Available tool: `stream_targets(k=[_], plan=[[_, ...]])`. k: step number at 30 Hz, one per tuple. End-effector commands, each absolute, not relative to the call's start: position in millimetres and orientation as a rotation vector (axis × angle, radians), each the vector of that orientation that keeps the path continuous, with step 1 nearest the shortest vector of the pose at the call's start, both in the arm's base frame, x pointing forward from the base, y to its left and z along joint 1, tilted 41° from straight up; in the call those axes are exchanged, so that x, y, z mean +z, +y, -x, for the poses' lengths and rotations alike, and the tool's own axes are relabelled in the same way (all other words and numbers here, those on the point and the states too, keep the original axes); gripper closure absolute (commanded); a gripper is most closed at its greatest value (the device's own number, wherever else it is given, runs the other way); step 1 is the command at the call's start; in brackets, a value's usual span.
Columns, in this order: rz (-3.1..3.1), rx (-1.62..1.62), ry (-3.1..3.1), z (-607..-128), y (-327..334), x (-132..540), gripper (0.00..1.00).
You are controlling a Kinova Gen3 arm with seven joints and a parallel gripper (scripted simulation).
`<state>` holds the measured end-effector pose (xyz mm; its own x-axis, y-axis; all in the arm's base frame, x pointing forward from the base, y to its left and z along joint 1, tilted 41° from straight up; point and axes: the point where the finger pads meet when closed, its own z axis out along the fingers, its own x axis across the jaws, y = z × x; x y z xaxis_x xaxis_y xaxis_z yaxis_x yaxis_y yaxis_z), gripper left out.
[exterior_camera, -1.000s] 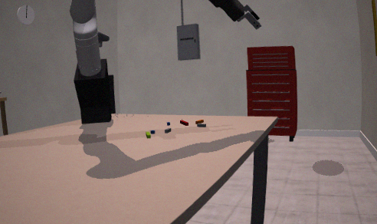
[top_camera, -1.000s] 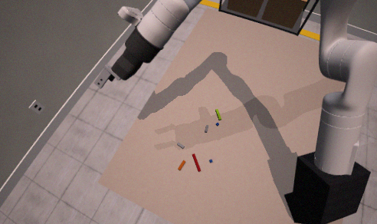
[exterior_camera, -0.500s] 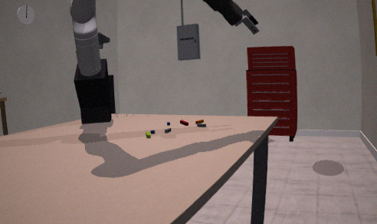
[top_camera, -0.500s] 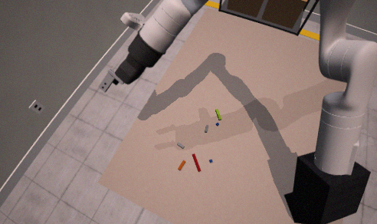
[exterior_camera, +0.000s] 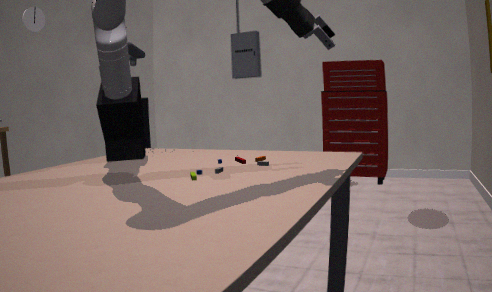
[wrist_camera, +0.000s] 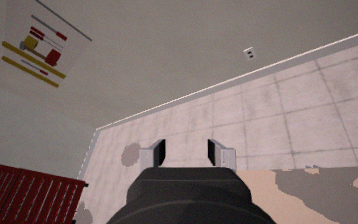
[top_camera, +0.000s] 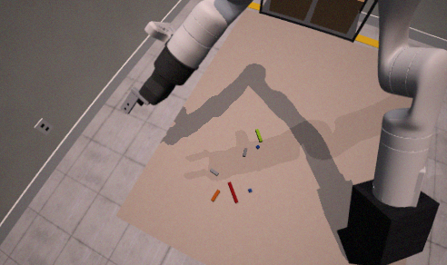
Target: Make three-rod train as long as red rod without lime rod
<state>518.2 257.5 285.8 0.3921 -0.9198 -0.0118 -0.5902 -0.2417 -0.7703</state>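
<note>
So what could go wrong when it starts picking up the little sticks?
Three things, maybe. The orange rod lies close beside the red rod, so the open hand could bump the red one while grabbing. The blue rods are tiny and might slip or roll. One grey rod lies near the lime rod, which must stay out of the train.
</note>
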Motion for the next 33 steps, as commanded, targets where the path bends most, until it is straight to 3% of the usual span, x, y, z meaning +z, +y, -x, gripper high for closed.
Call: stream_targets(k=[1,20,33], plan=[[1.961,-0.592,1.286,-514.4,263.2,279.6,0.00],[1.946,-0.589,1.346,-512.6,255.9,263.2,0.00],[1.777,-0.624,1.798,-483.3,177.3,150.0,0.00]])
